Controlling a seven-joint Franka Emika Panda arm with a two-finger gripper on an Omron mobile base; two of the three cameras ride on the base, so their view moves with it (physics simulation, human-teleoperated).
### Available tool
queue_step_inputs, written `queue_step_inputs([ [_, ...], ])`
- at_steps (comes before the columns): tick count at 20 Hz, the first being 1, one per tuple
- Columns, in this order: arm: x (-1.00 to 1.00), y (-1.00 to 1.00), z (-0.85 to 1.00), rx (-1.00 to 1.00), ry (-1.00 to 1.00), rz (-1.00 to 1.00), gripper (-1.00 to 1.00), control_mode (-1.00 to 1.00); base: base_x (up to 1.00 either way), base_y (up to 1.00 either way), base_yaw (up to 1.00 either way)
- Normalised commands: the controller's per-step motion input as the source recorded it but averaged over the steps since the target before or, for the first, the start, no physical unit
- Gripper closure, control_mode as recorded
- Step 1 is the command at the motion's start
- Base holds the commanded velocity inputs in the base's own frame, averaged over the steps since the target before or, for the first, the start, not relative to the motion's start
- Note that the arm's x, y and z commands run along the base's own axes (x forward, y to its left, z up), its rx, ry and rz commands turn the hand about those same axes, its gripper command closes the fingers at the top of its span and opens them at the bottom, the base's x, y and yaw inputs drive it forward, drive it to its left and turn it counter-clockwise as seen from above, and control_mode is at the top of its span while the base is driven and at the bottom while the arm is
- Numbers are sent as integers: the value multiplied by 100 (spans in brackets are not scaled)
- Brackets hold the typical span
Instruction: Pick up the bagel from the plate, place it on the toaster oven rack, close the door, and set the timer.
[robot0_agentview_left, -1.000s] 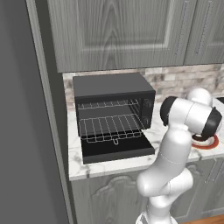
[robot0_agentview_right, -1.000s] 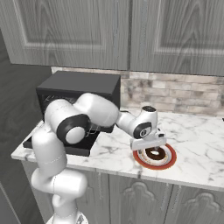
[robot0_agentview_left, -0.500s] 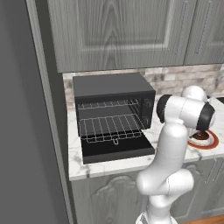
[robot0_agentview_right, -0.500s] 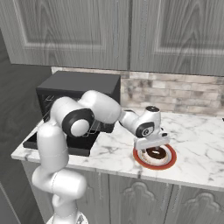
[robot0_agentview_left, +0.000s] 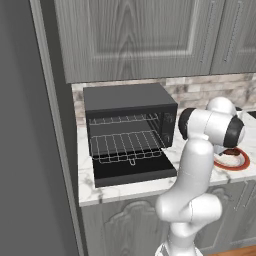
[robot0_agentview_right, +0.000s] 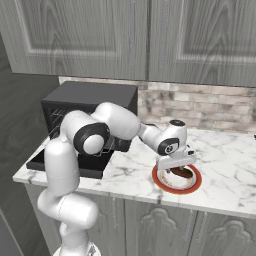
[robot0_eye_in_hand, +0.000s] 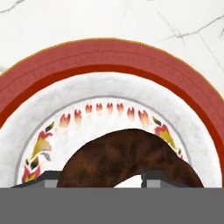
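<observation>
Brown bagel (robot0_eye_in_hand: 127, 159) between gripper (robot0_eye_in_hand: 100, 181) fingertips

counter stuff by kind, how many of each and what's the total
Black boxy toaster oven: 1
Silvery wire rack: 2
Flat black door, folded down open: 1
Round white plate with red-orange rim: 1
Dark reddish-brown bagel ring: 1
Total: 6
</observation>
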Motion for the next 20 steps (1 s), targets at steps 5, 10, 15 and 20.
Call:
queue_step_inputs([
  [5,-29,0,-2,0,-1,-4,100,-100,0,0,0],
  [10,-31,29,36,3,-9,-2,100,-100,0,0,0],
  [15,-53,85,68,0,-19,0,100,-100,0,0,0],
  [20,-54,99,61,0,-10,-4,100,-100,0,0,0],
])
